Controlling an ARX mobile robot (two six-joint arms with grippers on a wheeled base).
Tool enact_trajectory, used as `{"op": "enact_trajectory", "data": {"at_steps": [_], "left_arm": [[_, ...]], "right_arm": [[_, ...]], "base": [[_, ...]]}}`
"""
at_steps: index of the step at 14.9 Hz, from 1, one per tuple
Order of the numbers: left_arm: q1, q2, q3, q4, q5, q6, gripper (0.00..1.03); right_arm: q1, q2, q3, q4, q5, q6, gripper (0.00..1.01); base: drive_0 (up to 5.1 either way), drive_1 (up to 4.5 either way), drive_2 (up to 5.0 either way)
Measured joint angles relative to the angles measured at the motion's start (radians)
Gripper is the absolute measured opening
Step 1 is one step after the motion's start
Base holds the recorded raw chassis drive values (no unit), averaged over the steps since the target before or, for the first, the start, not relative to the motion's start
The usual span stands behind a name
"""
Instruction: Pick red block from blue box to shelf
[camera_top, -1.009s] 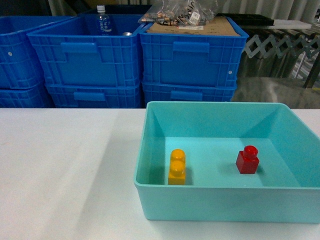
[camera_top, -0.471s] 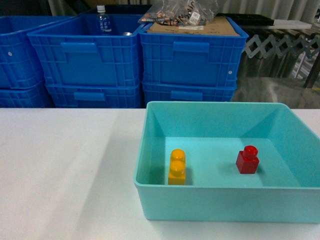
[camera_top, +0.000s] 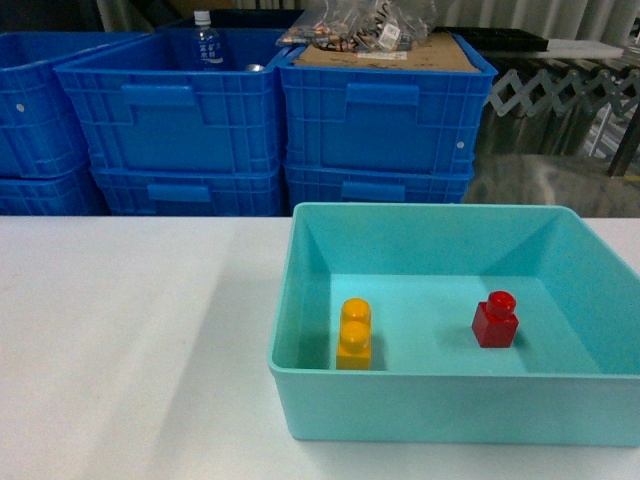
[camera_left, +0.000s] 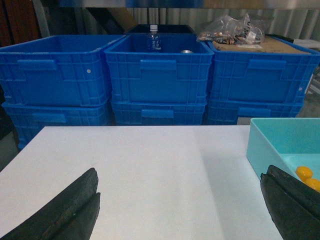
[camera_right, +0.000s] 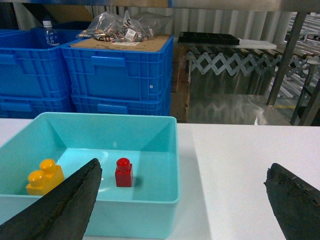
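A: Status check. Red block (camera_top: 495, 321) stands upright, stud up, on the floor of the blue box (camera_top: 450, 383), in its right half, free of every wall. Yellow brick (camera_top: 353, 333) lies left of it in the same box, well apart, hard against the near wall.

B: Pincers?

A: Neither shows in the head view. Right pincer (camera_right: 185, 200): jaws spread wide, empty, hanging near the box's right front corner. Left pincer (camera_left: 180, 200): likewise spread, empty, over bare worktop (camera_left: 150, 165) left of the box.

B: Step in hand?

A: Pick not yet begun, by my reading. Both arms still at rest.

B: Next move?

A: Right pincer seems the nearer. It needs to clear the box rim, drop over the block, square its jaws to the flat sides and close below the stud.

B: Shelf?

A: Steel uprights (camera_right: 285, 50) beyond the box, upper right, possibly the shelf; too little visible to be sure.
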Motion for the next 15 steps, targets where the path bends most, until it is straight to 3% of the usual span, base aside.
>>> {"op": "enact_trajectory", "data": {"at_steps": [15], "left_arm": [[0.0, 0.0, 0.0, 0.0, 0.0, 0.0, 0.98]], "right_arm": [[0.0, 0.0, 0.0, 0.0, 0.0, 0.0, 0.98]], "base": [[0.0, 0.0, 0.0]]}}
